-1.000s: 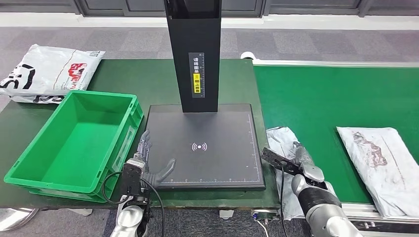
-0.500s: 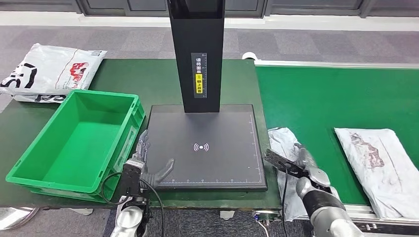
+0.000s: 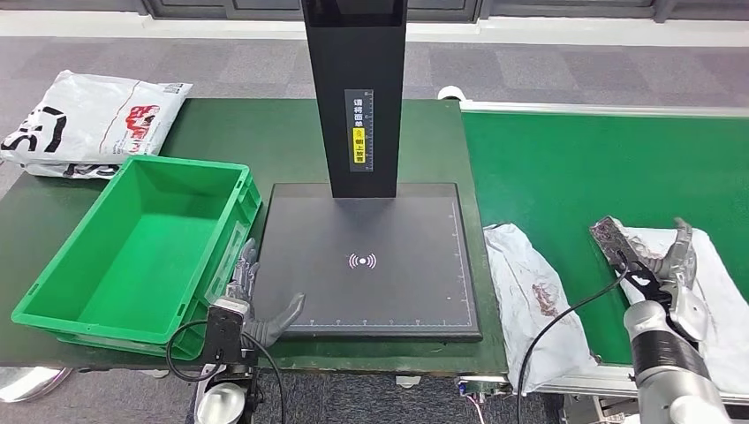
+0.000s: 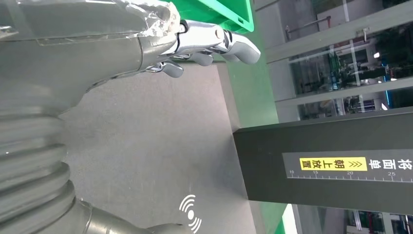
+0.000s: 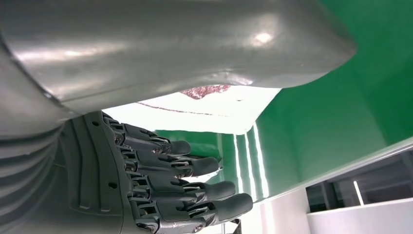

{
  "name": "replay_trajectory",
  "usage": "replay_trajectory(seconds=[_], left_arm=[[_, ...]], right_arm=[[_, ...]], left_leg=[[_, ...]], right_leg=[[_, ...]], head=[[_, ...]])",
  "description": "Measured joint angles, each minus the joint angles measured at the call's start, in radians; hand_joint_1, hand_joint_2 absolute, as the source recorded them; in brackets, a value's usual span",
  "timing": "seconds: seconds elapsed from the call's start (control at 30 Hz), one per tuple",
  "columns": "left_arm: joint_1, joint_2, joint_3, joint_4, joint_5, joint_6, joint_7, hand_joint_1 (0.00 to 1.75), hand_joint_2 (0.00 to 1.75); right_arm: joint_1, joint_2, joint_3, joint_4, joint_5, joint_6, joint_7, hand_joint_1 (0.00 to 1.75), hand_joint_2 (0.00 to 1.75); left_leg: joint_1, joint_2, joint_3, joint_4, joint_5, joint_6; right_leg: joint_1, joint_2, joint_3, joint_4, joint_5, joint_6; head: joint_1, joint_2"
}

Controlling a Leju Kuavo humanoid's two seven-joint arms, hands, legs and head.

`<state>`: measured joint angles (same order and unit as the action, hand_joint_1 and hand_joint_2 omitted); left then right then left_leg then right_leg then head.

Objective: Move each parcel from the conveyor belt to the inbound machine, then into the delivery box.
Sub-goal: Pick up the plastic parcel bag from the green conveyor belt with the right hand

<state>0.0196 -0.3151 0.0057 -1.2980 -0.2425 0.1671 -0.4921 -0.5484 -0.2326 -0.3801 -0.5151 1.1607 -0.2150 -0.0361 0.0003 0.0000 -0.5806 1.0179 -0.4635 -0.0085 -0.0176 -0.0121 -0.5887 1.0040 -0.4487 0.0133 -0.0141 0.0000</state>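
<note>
Two white parcels lie on the green conveyor belt (image 3: 565, 168): a crumpled parcel (image 3: 530, 305) at the belt's near-left edge, just beside the inbound machine (image 3: 375, 256), and a flatter parcel (image 3: 720, 283) further right. The right hand (image 3: 664, 265) hovers over the flatter parcel, fingers apart, holding nothing. The left hand (image 3: 256, 300) rests open at the near-left corner of the machine's black platform, beside the green delivery box (image 3: 53, 296). A third parcel (image 3: 88, 124) lies on the desk (image 3: 283, 141) behind the box.
</note>
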Motion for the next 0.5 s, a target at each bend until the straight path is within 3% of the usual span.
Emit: replay_trajectory(seconds=[0.4, 0.5], left_arm=[[0.001, 0.000, 0.000, -0.007, 0.000, 0.000, 0.000, 0.00, 1.75], [0.001, 0.000, 0.000, -0.008, -0.001, 0.000, 0.000, 0.00, 1.75]], right_arm=[[0.001, -0.004, -0.013, -0.010, 0.000, 0.000, 0.000, 0.00, 1.75], [0.001, -0.004, -0.013, -0.010, 0.002, -0.005, 0.000, 0.00, 0.44]], left_leg=[[0.000, 0.000, 0.000, 0.000, 0.000, 0.000], [0.000, 0.000, 0.000, 0.000, 0.000, 0.000]], right_leg=[[0.000, 0.000, 0.000, 0.000, 0.000, 0.000], [0.000, 0.000, 0.000, 0.000, 0.000, 0.000]], head=[[0.000, 0.000], [0.000, 0.000]])
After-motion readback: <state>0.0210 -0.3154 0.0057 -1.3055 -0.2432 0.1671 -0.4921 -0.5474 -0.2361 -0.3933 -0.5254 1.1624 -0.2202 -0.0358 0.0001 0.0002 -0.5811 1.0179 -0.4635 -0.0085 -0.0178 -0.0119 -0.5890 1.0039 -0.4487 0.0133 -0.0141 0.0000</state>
